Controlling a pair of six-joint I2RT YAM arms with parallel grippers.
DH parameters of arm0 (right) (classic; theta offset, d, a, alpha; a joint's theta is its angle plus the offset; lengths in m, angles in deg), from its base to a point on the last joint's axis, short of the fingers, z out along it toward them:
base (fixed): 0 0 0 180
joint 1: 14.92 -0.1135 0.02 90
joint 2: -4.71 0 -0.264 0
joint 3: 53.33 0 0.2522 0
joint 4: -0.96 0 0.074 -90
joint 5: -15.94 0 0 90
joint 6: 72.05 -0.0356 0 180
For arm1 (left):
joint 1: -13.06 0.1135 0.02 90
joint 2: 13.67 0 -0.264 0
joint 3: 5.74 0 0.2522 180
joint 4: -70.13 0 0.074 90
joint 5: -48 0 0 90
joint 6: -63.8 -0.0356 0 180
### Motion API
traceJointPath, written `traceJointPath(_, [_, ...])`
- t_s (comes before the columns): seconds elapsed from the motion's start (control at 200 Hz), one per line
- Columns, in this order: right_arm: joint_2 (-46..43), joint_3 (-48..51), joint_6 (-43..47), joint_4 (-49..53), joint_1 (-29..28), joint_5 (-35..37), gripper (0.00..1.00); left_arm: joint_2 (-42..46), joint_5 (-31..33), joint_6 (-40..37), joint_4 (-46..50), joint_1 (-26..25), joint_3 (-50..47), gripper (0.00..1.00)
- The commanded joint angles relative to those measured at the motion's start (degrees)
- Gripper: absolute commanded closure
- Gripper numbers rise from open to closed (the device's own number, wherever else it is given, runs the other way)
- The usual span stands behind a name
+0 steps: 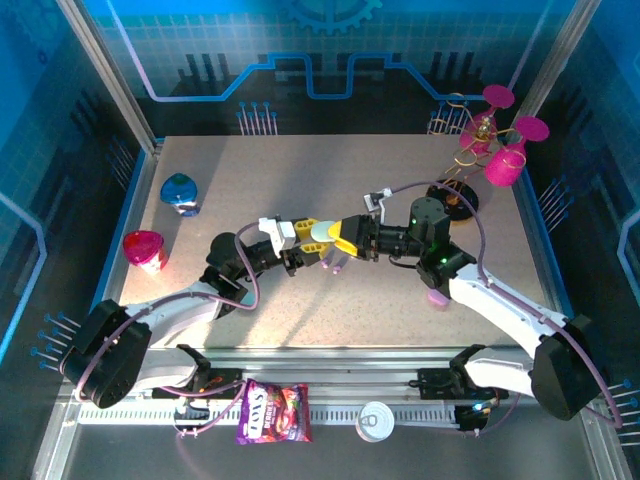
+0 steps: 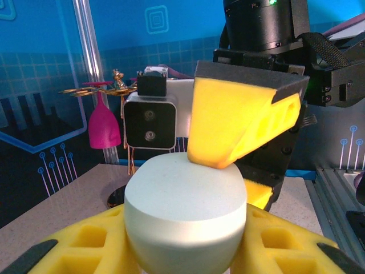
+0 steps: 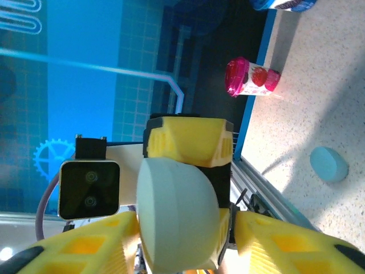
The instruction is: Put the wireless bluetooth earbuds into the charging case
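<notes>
The two arms met over the middle of the table [image 1: 330,160]. The left gripper [image 1: 308,233] was closed around the charging case [image 2: 185,211], a pale green-white pebble held clear of the tabletop between its yellow fingers, lid down. The right gripper [image 1: 350,238] faced it with its jaws spread to either side of the same case. One yellow finger [image 2: 239,123] pressed on the case's upper rim. In the right wrist view a narrow gap showed between the case and the other finger, so the jaws were not clamped on it. Two small lavender pieces [image 1: 340,265] lay on the table just beneath the meeting grippers, too small to tell what they were. A light blue case [image 3: 329,164] lay flat on the table, apart from the arms, and a purple case [image 1: 437,297] lay beside the right arm. A pink cup [image 1: 145,250] and a blue container [image 1: 180,190] stood near the table's left edge
</notes>
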Motion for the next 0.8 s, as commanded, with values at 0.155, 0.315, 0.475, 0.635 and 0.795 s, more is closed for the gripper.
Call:
traceJointPath(0.155, [1.3,0.2,-1.0,-3.3,-0.5,-0.6,0.78,-0.2,-1.0,0.1,-3.0,-0.9,1.4,0.81])
traceJointPath(0.315, [1.4,-0.1,1.3,-1.4,0.1,-0.3,0.79,-0.2,-0.1,-0.7,-2.7,-0.9,0.8,0.56])
traceJointPath(0.475, [2.5,-0.5,8.1,5.6,3.1,3.3,0.8,1.1,2.8,-3.5,0.8,-0.9,-1.6,0.09])
traceJointPath(0.635, [7.4,-4.8,18.9,18.5,4.7,13.2,0.81,4.6,9.2,-4.2,9.0,-0.9,-4.5,0.01])
traceJointPath(0.795, [15.9,-12.0,24.4,22.5,4.3,19.1,0.81,9.8,18.9,-4.7,22.9,-0.9,-5.2,0.0])
